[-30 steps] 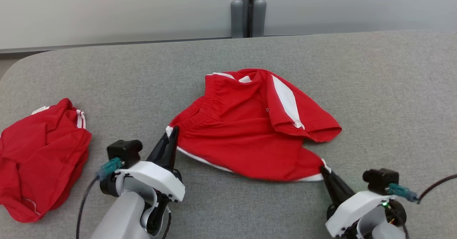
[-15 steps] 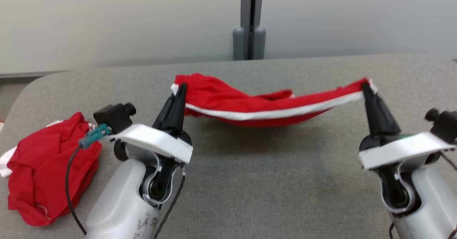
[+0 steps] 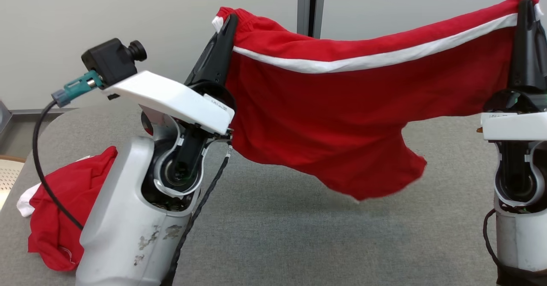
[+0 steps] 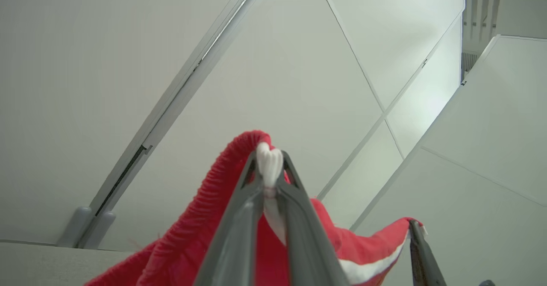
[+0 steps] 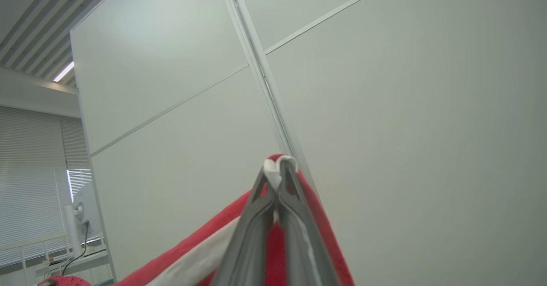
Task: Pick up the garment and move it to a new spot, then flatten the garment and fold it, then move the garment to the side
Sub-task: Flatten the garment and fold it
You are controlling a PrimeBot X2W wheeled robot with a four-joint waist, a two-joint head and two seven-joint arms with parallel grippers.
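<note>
2 claws (image 3: 230, 20) (image 3: 528, 3) held high, pinching garment (image 3: 342, 115)

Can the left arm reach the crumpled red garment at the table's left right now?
Probably not. The left tool is shut on a corner of the red white-striped shorts, held up off the grey fabric table. The crumpled red garment lies below, beside that forearm, but the tool is occupied.
</note>
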